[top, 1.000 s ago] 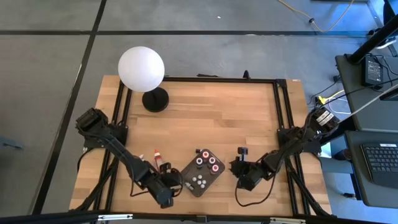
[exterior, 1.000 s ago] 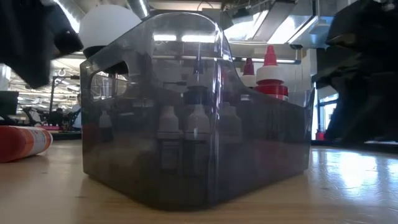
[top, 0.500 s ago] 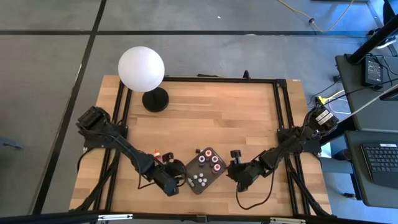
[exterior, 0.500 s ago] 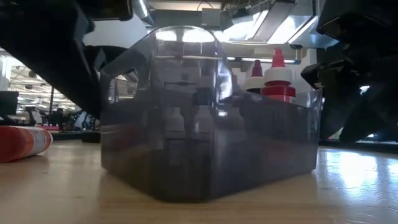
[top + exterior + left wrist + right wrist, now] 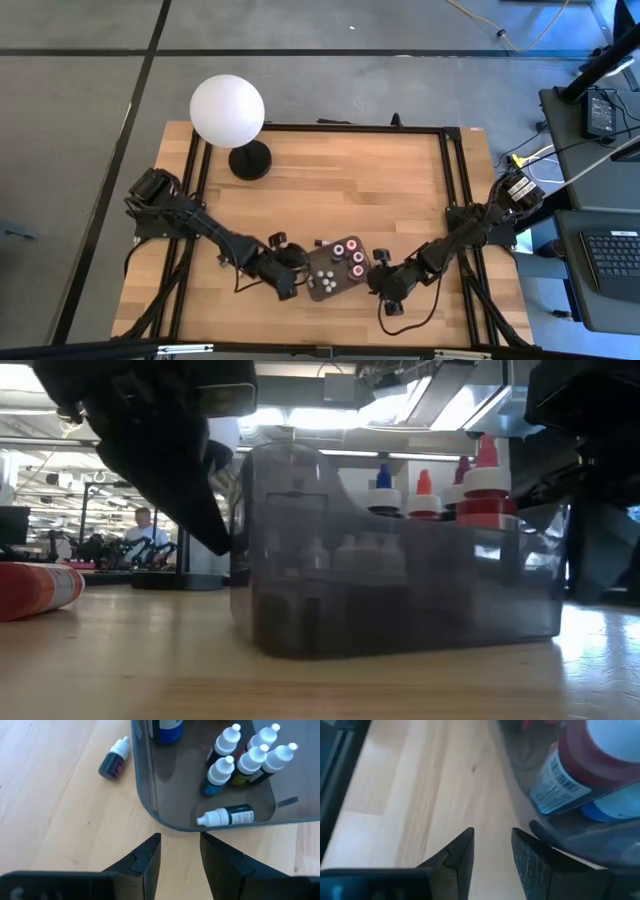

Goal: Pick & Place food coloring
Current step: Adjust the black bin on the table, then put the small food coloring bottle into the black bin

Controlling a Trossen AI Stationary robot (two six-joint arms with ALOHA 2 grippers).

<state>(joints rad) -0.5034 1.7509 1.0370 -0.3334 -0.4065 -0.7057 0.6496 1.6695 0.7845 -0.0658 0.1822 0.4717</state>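
Observation:
A dark grey tray (image 5: 314, 264) stands flat on the wood table near the front edge. It holds small white-capped food coloring bottles (image 5: 245, 757), one of them lying on its side (image 5: 225, 816), and bigger red-capped bottles (image 5: 485, 485). A dark bottle with a white cap (image 5: 114, 760) lies loose on the table beside the tray. A red-orange bottle (image 5: 30, 588) lies on its side farther left. My left gripper (image 5: 298, 280) stands open at the tray's left end, and my right gripper (image 5: 375, 275) stands open at its right end. Neither has anything between its fingers. My left gripper (image 5: 179, 850) comes slanting down from the table's left. In the low view a fingertip (image 5: 222, 540) meets the tray's left end wall (image 5: 240, 545). In the wrist view both tips stand just short of the rounded corner (image 5: 172, 826). My right gripper (image 5: 492, 847) slants down beside the tray's right wall (image 5: 555, 837), one finger (image 5: 535, 860) close against it. I cannot tell whether it touches.
A white globe lamp (image 5: 228, 110) on a black base stands at the table's far left. Black rails (image 5: 452, 180) run along the table's edges. Bare wood lies between the lamp and the tray.
My left gripper has gone toward the table's far edge, up to the tray's left end. The tray has turned about on the table and slid a little toward the right and far side. My right gripper has swung round toward the tray with little travel.

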